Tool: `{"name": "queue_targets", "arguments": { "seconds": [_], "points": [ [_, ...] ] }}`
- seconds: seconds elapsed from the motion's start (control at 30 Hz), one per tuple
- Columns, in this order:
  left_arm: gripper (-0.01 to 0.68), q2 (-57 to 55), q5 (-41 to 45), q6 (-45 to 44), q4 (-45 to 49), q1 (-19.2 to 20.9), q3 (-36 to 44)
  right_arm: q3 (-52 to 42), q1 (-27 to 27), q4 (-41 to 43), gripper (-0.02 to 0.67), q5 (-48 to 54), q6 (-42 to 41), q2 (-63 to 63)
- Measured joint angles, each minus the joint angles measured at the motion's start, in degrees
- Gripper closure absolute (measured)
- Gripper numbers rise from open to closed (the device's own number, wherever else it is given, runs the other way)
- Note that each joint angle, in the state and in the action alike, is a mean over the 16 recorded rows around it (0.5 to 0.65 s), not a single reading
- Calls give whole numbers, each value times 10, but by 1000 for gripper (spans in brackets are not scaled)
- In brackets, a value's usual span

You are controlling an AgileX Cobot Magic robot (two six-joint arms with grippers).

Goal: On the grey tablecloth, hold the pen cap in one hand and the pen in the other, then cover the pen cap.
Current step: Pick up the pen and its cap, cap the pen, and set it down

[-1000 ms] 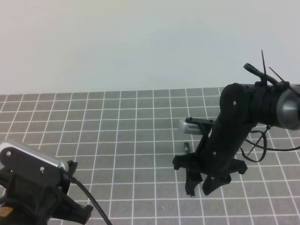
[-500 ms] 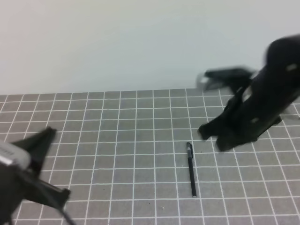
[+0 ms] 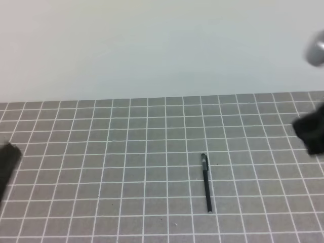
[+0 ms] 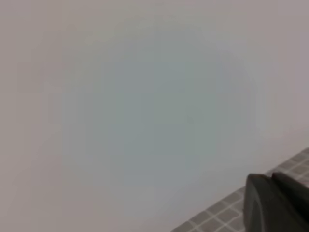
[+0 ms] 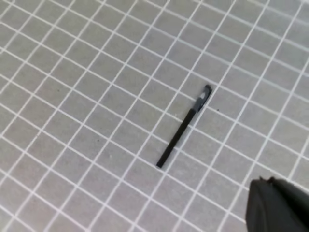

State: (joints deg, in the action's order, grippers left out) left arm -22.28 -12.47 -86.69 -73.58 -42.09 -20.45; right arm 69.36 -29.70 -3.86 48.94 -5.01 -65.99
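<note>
- The grey tablecloth [image 3: 101,167] fills the lower half of the high view, its thin white lines making small squares; above it stands a plain pale wall [image 3: 152,45].
- The pen [image 3: 206,183] lies flat on the cloth a little right of centre, lower in the frame, running nearly top to bottom with a slight lean.
- Its upper end carries a short greyish band and a small hooked bit (this looks like the pen cap [image 3: 204,160] seated on the pen, though the picture is too small to be sure).
- In the right wrist view the pen [image 5: 183,126] runs diagonally across the middle of the frame, the banded end [image 5: 203,95] toward the upper right, the plain end toward the lower left.
- Nothing touches the pen; both arms are well apart from it.
- The right gripper [image 5: 277,205] shows as a dark blurred shape in the lower right corner of its own view, its jaws pressed together on nothing; in the high view only a dark blur at the right edge shows.
- The left gripper [image 4: 275,203] sits in the lower right corner of its view, pressed together and empty, in front of the wall and a strip of cloth.
</note>
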Motion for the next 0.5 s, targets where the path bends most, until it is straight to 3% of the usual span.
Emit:
{"name": "queue_targets", "arguments": {
  "seconds": [0.23,0.5],
  "points": [
    [672,35,84,-34,-22,0,0,-125,0,-2,644,-55,-61,133],
    [672,39,96,-67,-47,-1,0,-261,0,-5,644,-119,-104,264]
  ]
}}
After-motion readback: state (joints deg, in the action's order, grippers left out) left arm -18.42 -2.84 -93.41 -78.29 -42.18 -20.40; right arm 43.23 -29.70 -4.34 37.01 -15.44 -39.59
